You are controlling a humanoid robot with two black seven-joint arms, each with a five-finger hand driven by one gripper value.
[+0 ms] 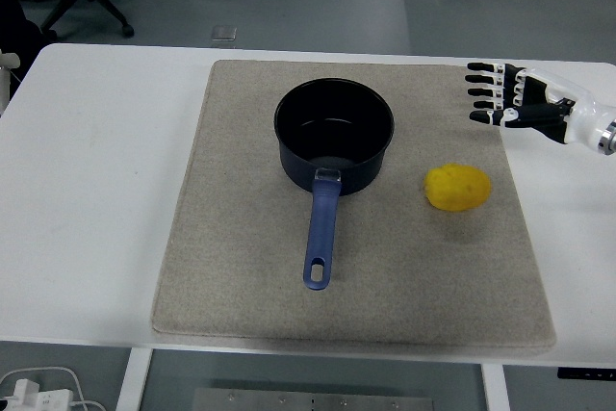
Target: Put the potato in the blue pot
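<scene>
White tabletop (106,161): right hand (525,106) hovers flat, fingers spread (empty), beyond the lumpy yellow potato (458,188).

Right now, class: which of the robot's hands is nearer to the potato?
The right hand. It hangs open above the mat's right edge, behind and to the right of the potato, not touching it. The left hand is out of view.
</scene>
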